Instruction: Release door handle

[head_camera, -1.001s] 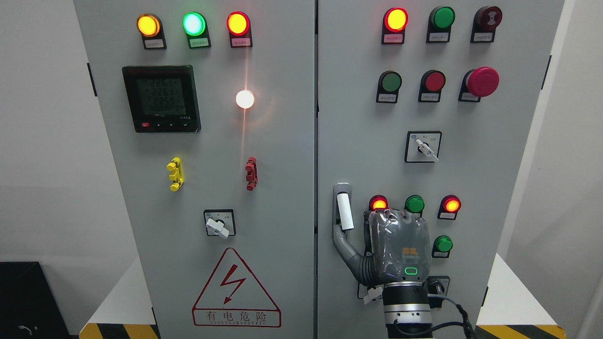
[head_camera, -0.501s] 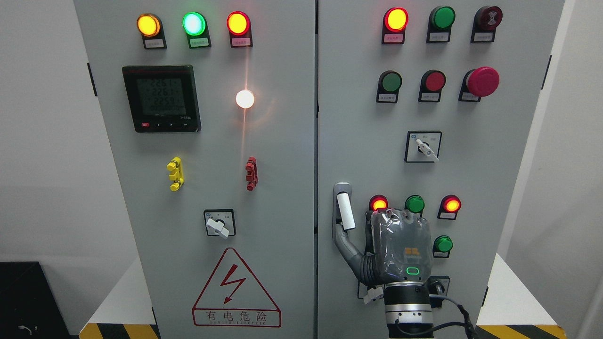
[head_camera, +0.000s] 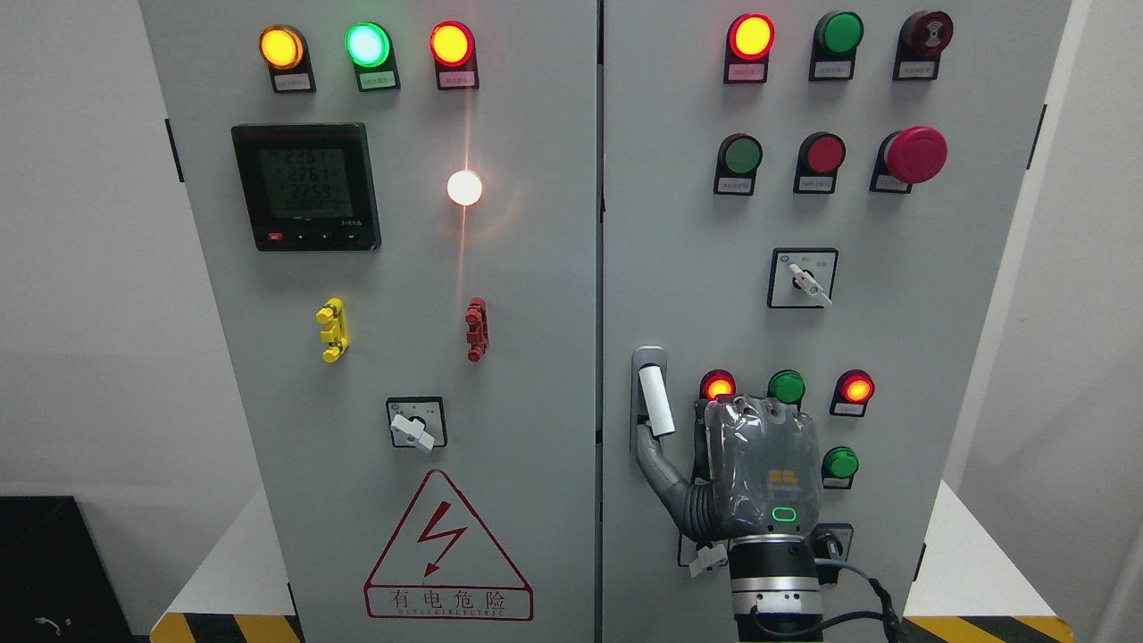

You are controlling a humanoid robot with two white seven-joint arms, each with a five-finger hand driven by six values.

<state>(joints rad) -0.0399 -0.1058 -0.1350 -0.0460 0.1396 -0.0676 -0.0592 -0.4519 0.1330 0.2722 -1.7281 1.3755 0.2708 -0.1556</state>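
The door handle (head_camera: 656, 402) is a white lever in a grey recess on the right cabinet door (head_camera: 893, 357), tilted slightly from upright. My right hand (head_camera: 698, 430) rises from the bottom edge, its back toward the camera, just right of the handle and below it. Its thumb (head_camera: 659, 469) reaches left to the lower end of the handle recess. The other fingers sit to the right of the lever and are not wrapped around it. The hand holds nothing. The left arm is out of view.
Lit red and green lamps (head_camera: 787, 387) sit just above and right of the hand. A rotary switch (head_camera: 804, 279) is higher up and a red mushroom button (head_camera: 915, 154) near the top. The left door (head_camera: 536, 357) carries a meter (head_camera: 306, 187) and a warning triangle (head_camera: 446, 549).
The right hand has drifted slightly to the right, and its thumb has shifted with it at the foot of the handle. The lever's lower end has moved slightly to the right.
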